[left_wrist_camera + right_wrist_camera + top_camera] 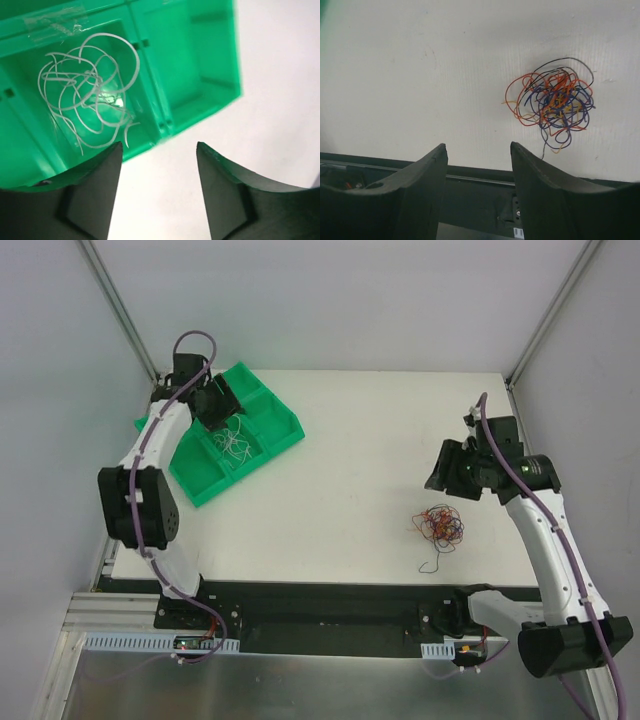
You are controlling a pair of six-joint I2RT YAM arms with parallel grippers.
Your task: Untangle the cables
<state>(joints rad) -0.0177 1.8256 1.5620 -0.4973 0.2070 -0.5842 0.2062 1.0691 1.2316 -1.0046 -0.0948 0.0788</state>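
Note:
A tangled clump of thin red, orange, blue and black cables [440, 526] lies on the white table at the right; it also shows in the right wrist view [552, 102]. A loose bunch of white cables [233, 438] lies in a compartment of the green tray [270, 450]; it also shows in the left wrist view [87, 95]. My left gripper [159, 145] is open and empty, above the tray's edge. My right gripper [477, 146] is open and empty, raised above the table beside the coloured clump.
A single dark cable [432, 562] trails from the clump toward the table's near edge. The tray [200, 65] has several compartments, the one beside the white cables empty. A black rail [320, 615] runs along the near edge.

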